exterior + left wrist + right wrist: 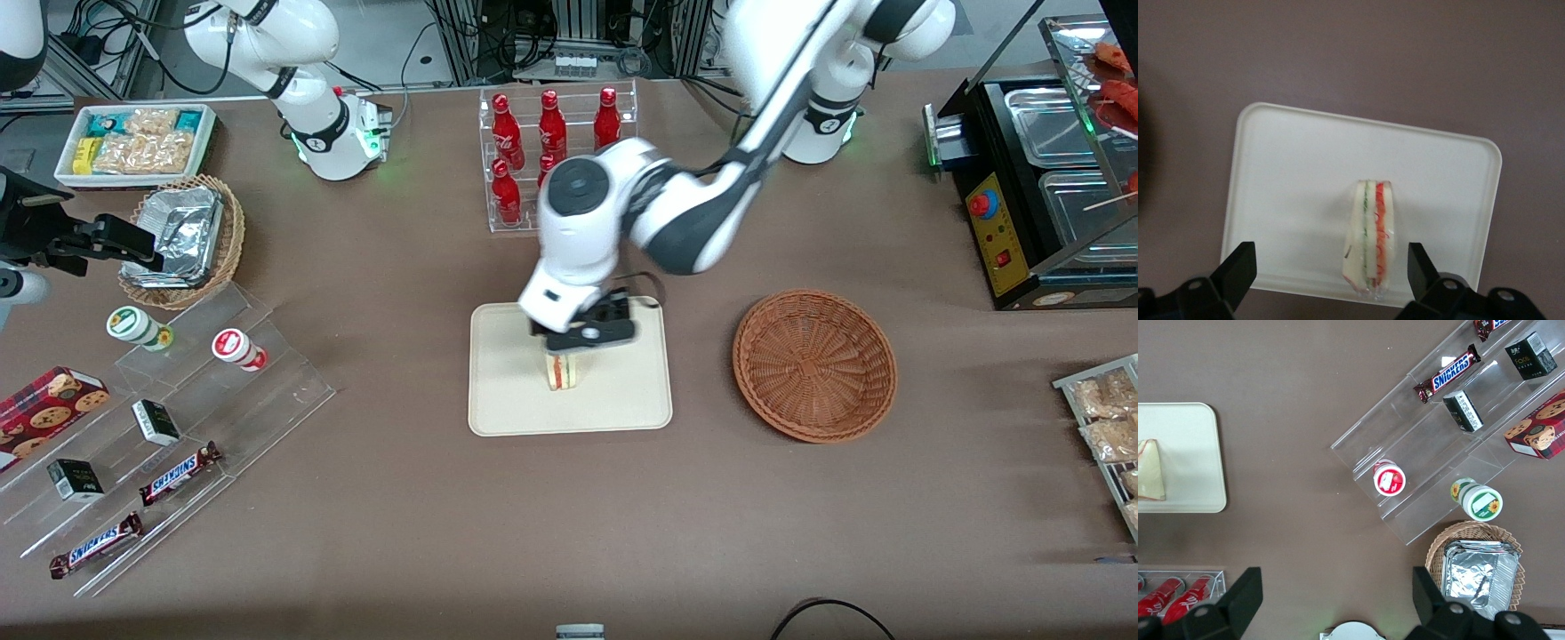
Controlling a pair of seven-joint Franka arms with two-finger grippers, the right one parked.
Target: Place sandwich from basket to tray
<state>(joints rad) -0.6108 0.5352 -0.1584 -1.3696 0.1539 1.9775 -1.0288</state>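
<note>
While the front view hides the fingertips under the arm's white wrist housing, the left wrist view shows them plainly: the gripper (1331,270) hangs above the tray (1291,167) with its two black fingers (1238,270) spread wide, one on each side of the sandwich (1369,237) and neither touching it. The sandwich stands on the tray on its edge, its white bread layers and green and red-orange filling stripes facing that camera, close to one long rim of the tray.

From the front, the gripper (582,342) sits directly over the sandwich (561,371), which rests near the middle of the tray (507,400), a little toward the edge farther from the front camera. Only this view shows the basket (813,364), a reddish-brown wicker bowl lying beside the tray toward the working arm's end of the table, with nothing in it. It also shows the rack of red soda bottles (551,133), farther from the front camera than the tray.

Seen from the right wrist, the sandwich (1151,470) shows its flat triangular bread face, partly cut off at the view's left edge. That view alone brings close the clear stepped display (1431,447) with its Snickers bar (1450,373), well apart from the tray toward the parked arm's end of the table.
</note>
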